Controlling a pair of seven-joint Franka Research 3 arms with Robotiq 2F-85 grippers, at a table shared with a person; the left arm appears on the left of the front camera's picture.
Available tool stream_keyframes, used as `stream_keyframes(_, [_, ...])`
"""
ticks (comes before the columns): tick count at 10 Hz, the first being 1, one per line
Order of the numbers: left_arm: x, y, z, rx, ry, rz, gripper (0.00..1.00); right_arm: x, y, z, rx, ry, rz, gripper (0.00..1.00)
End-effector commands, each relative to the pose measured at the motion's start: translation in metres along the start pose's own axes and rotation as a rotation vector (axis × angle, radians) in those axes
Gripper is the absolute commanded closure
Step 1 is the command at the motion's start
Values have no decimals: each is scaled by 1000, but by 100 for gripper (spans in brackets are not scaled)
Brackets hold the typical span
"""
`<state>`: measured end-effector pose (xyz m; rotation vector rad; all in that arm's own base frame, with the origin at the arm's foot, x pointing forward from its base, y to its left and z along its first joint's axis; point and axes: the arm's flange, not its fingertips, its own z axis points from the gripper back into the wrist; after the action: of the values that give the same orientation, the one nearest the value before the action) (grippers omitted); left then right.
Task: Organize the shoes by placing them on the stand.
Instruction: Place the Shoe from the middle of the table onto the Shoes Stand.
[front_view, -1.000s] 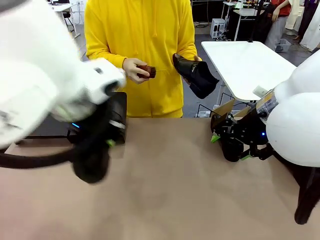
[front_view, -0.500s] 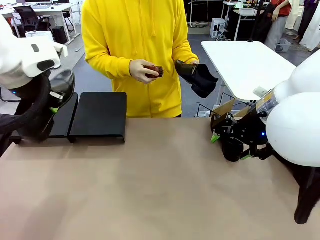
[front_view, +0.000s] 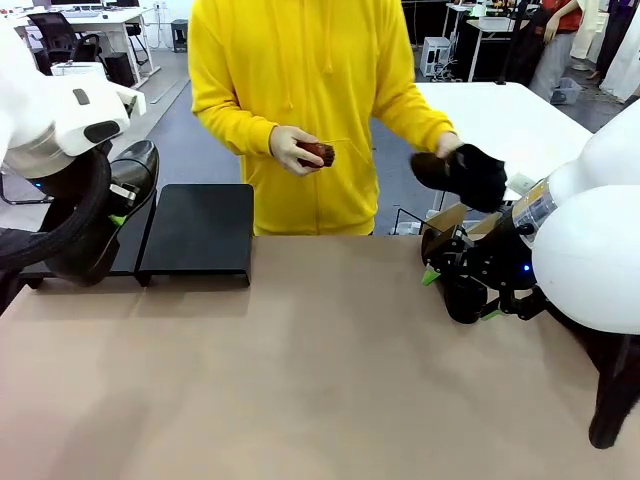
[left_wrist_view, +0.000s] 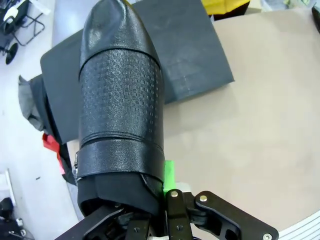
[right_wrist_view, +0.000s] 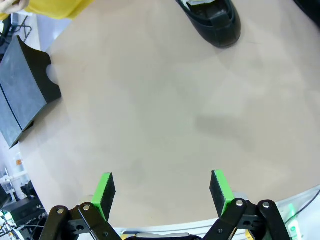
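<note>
My left gripper (front_view: 116, 203) is shut on a glossy black shoe (front_view: 133, 172), which hangs toe-up over the left end of the stand (front_view: 196, 228). In the left wrist view that shoe (left_wrist_view: 121, 95) runs up between my fingers, one green pad (left_wrist_view: 169, 173) against its side, with the stand (left_wrist_view: 192, 55) below it. A person in a yellow hoodie holds a second black shoe (front_view: 463, 173) just above my right gripper (front_view: 458, 285). My right gripper (right_wrist_view: 162, 192) is open over bare table. A black shoe (right_wrist_view: 212, 17) shows at that view's top edge.
The person's other hand holds a small brown object (front_view: 317, 153) at chest height. The tan table (front_view: 320, 380) is bare across its middle and front. A white table (front_view: 500, 120) stands behind at the right. The stand's corner (right_wrist_view: 22, 92) shows in the right wrist view.
My left arm has swung from left of the table's middle to the far left, carrying the shoe over the stand. The person has shifted right and lowered the second shoe toward my right gripper.
</note>
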<state>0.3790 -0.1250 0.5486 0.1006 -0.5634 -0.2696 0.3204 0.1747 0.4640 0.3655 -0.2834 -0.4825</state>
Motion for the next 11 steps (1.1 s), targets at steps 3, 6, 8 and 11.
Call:
stream_keyframes(3, [31,58,-34,143,-54,7,100,2,0,0,14,-3,19,0])
stream_keyframes(6, [58,110,-101,279,-39,11,100,2,0,0,14,-3,19,0])
stream_keyframes(8, [65,133,-140,329,30,50,100,2,0,0,14,-3,19,0])
stream_keyframes(11, [60,155,-190,333,39,140,100,2,0,0,14,-3,19,0])
